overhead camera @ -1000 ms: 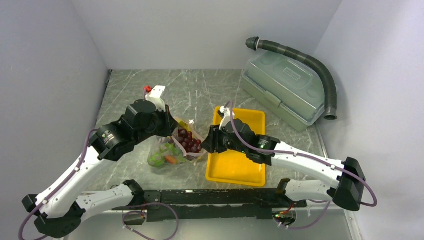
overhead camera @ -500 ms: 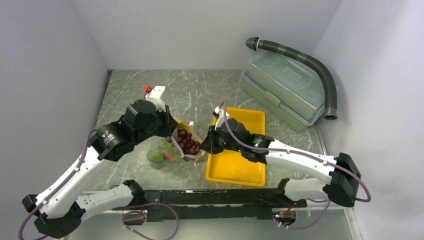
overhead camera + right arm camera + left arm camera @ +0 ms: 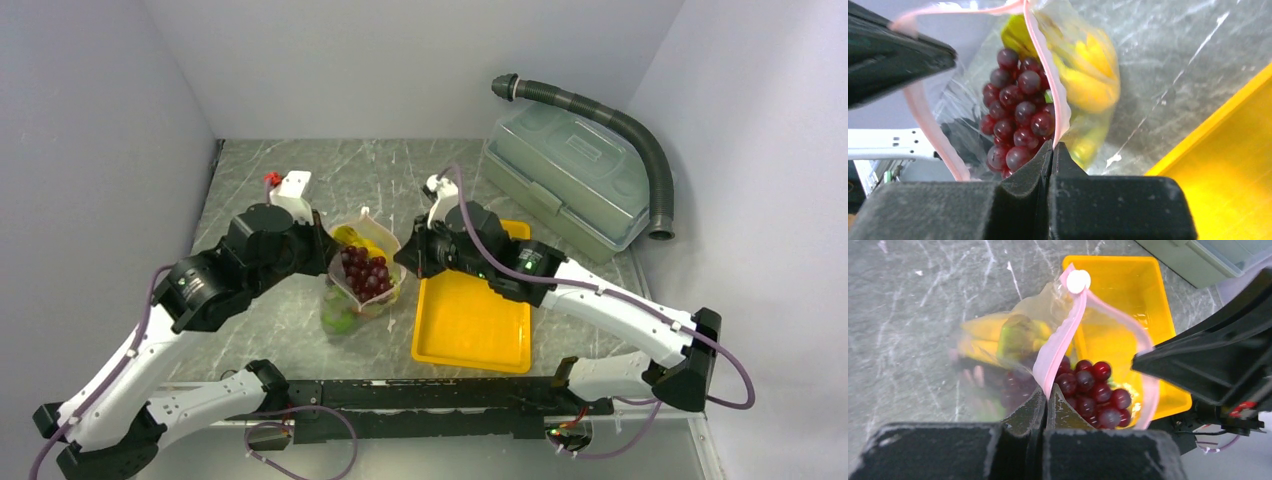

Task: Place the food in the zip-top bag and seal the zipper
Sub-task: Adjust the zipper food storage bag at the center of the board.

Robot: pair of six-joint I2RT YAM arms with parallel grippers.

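- the right hand had pinched shut on the zipper since a second back; the zip-top bag got lifted, just beside the yellow tray
- the left hand gripped the zipper's other side, bag hanging between both hands

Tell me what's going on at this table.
Two robot arms are bagging toy food. The left gripper and the right gripper are each shut on the pink zipper, on opposite sides of the clear bag, whose mouth gapes open between them. Grapes and bananas sit inside. Nothing is sealed yet.
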